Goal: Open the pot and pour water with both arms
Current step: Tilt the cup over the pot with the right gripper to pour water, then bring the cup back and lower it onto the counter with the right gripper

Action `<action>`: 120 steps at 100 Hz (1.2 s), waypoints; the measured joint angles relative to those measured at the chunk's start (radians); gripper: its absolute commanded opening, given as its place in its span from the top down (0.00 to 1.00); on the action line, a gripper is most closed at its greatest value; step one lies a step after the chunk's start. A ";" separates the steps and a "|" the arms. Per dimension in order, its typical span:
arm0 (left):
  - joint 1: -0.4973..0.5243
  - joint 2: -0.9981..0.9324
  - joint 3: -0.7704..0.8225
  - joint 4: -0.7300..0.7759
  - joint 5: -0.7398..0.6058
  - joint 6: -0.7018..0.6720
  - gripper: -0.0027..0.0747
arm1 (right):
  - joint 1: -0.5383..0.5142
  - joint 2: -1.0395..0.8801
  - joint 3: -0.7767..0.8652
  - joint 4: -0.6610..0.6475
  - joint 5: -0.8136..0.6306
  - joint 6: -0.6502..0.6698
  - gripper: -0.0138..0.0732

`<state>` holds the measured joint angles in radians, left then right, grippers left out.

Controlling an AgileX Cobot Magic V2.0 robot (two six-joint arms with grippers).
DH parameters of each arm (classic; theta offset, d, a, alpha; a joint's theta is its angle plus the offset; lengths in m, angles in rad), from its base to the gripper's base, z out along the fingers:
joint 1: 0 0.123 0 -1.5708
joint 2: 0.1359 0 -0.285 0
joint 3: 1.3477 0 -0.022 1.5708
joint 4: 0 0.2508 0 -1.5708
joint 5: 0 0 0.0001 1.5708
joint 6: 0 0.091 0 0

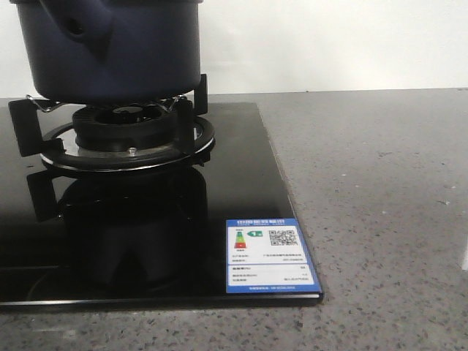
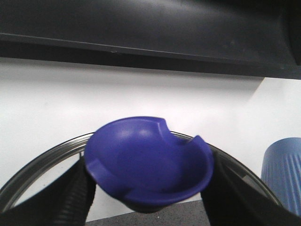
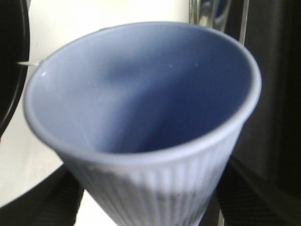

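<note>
The left gripper (image 2: 148, 197) is clamped on the dark blue knob of a glass lid (image 2: 148, 165); the right gripper (image 3: 150, 197) grips a light blue ribbed cup (image 3: 146, 127). The pot (image 1: 110, 47) sits on the burner stand (image 1: 128, 135), at the stove's back left.

A kitchen: a black glass gas hob (image 1: 241, 183) with a burner (image 1: 128, 124) and pot supports, set into a grey speckled stone countertop (image 1: 380, 219), an energy label (image 1: 269, 254) still stuck on.

A light blue ribbed cup (image 3: 141, 122) fills the right wrist view, its open mouth facing the camera, held between the right gripper's (image 3: 146, 207) dark fingers (image 3: 56, 197) at its lower sides.
</note>
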<state>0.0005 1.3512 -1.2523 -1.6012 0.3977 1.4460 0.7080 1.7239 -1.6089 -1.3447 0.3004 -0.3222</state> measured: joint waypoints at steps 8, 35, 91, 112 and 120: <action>0.000 0.000 0.000 0.000 0.000 0.000 0.43 | 0.000 0.000 0.000 0.000 0.000 0.000 0.38; 0.000 0.000 0.000 0.000 0.000 0.000 0.43 | 0.000 0.000 0.000 0.023 0.014 0.010 0.38; 0.000 0.000 0.000 -0.002 0.000 0.000 0.43 | 0.001 -0.055 -0.004 0.059 0.306 0.583 0.38; 0.000 0.000 0.000 -0.004 0.007 0.000 0.43 | -0.043 -0.112 -0.004 0.104 0.459 0.860 0.38; 0.000 0.000 0.000 -0.004 0.021 0.000 0.43 | -0.084 -0.144 -0.004 0.178 0.470 0.921 0.38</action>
<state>0.0005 1.3512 -1.2523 -1.6050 0.4186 1.4460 0.6240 1.5797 -1.6133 -1.1662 0.7705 0.5989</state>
